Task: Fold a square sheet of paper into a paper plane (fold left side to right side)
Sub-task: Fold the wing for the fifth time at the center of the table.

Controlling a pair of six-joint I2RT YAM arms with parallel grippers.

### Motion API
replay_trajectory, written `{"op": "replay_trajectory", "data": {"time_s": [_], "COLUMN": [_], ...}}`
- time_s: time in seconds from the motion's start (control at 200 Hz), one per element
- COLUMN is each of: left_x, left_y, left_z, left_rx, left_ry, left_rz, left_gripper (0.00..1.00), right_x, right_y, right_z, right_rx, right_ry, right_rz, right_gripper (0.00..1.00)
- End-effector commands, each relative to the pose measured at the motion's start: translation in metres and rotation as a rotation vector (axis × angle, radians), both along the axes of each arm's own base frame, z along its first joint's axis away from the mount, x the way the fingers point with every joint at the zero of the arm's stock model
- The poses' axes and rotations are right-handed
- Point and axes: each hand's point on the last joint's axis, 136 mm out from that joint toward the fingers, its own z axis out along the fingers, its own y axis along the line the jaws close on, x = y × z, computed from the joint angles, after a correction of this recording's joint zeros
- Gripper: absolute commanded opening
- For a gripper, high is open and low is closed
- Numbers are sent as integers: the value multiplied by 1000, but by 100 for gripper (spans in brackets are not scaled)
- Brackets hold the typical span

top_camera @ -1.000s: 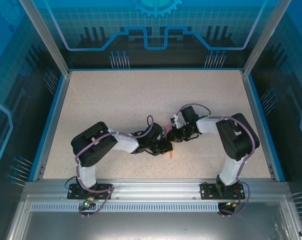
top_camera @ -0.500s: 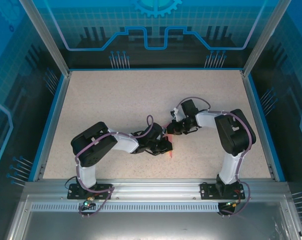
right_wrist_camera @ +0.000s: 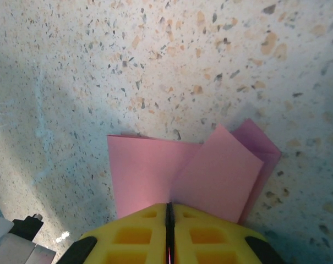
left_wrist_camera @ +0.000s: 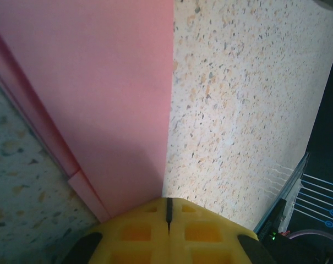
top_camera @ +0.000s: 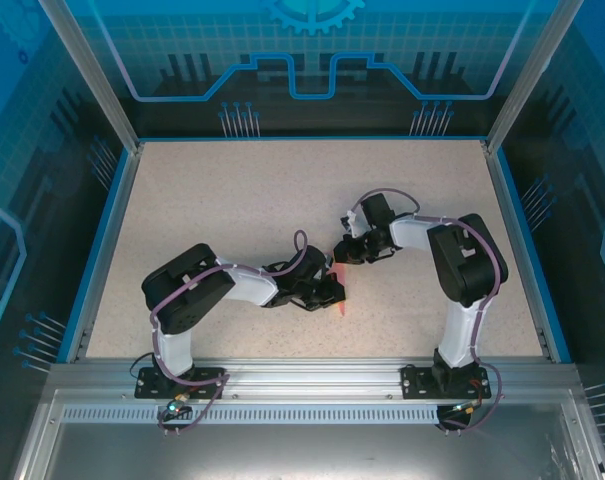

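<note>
The square sheet of paper (top_camera: 340, 307) is pink-red, folded into creased layers, and lies mid-table between the two grippers. In the left wrist view the paper (left_wrist_camera: 100, 99) spreads flat ahead, with a straight edge running to the fingertips. My left gripper (left_wrist_camera: 169, 201) has its yellow jaws shut and sits low at that edge (top_camera: 332, 292). In the right wrist view the paper (right_wrist_camera: 155, 170) stands up as two flaps. My right gripper (right_wrist_camera: 169, 206) is shut on it, and pink shows in the seam between the jaws. From above, the right gripper (top_camera: 342, 255) sits just beyond the left one.
The speckled beige table (top_camera: 232, 200) has a blue raised border (top_camera: 110, 230) on its left, right and far sides. Metal frame posts (top_camera: 92, 80) rise at the far corners. Both arm bases are bolted at the near edge.
My right gripper has moved a little toward the far side with the paper in it, and its elbow has swung left. The left arm has stayed put.
</note>
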Motion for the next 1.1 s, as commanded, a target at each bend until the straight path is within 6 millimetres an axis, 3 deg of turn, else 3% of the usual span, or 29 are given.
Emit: {"op": "replay_trajectory", "data": {"time_s": [0.0,0.235,0.38,0.8,1.095], "left_x": [-31,-20,-19,-21,-27], "left_y": [18,10,-1,-21,-11], "left_z": [-12,47,67,39,18], "left_rx": [89,22,-33,-16,58], "left_ry": [67,-78,-94,13,55], "left_rz": [-60,-97,-125,-160,-160], "left_gripper": [6,16,21,25,25], "right_x": [-1,-4,-5,-8,-10], "right_y": [-18,-15,-12,-11,-13], "right_z": [-24,-26,-27,-30,-33], "right_rx": [-141,-142,-140,-148,-170], "right_ry": [36,43,44,52,59], "right_rz": [-18,-7,0,10,15], "right_gripper": [10,10,10,10,10]}}
